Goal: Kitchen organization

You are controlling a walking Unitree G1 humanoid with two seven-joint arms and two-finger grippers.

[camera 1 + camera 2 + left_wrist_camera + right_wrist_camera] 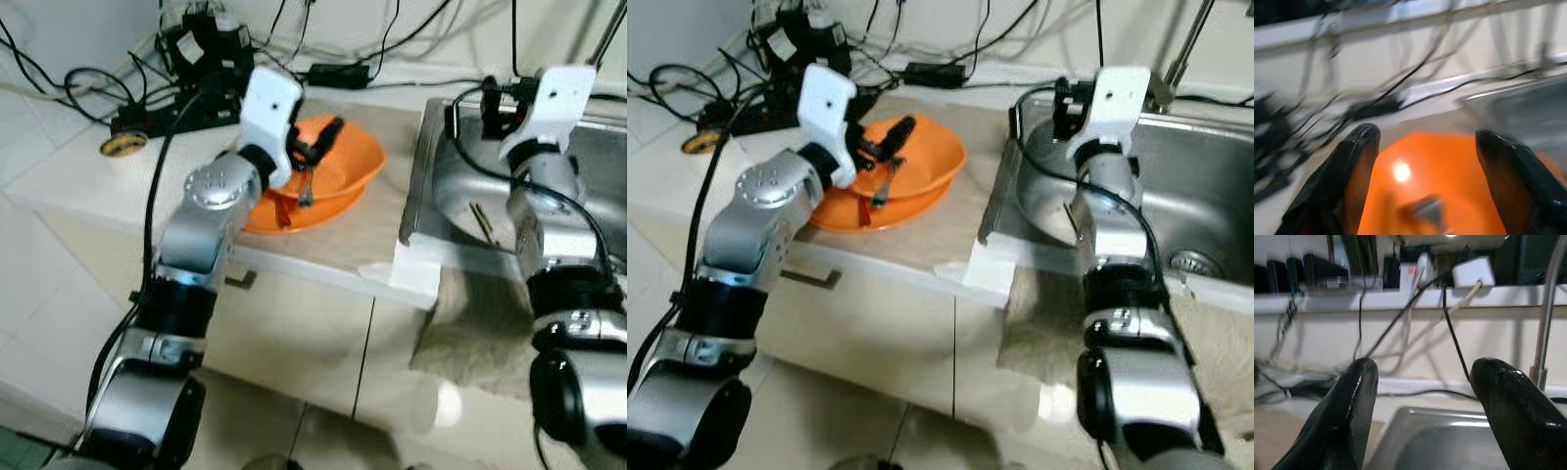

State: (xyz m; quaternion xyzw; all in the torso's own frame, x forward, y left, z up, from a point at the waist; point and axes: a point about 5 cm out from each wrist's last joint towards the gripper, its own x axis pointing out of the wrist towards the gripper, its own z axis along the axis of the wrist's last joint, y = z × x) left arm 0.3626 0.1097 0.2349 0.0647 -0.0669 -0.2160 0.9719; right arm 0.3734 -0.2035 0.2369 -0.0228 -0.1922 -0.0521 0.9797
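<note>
An orange bowl (348,162) sits on an orange plate (294,213) on the pale counter. A dark utensil (308,186) leans inside the bowl and shows as a grey blur in the left wrist view. My left gripper (319,147) hovers just over the bowl's near side, open, with nothing between its fingers (1359,152). My right gripper (1422,367) is held above the left part of the steel sink (419,166), also open and empty. A pair of chopsticks (482,223) lies in the sink basin.
Black cables and power adapters (201,49) crowd the back of the counter, with a yellow tape roll (122,145) beside them. A faucet (1545,308) rises behind the sink. A cloth (465,323) hangs over the cabinet front below the sink.
</note>
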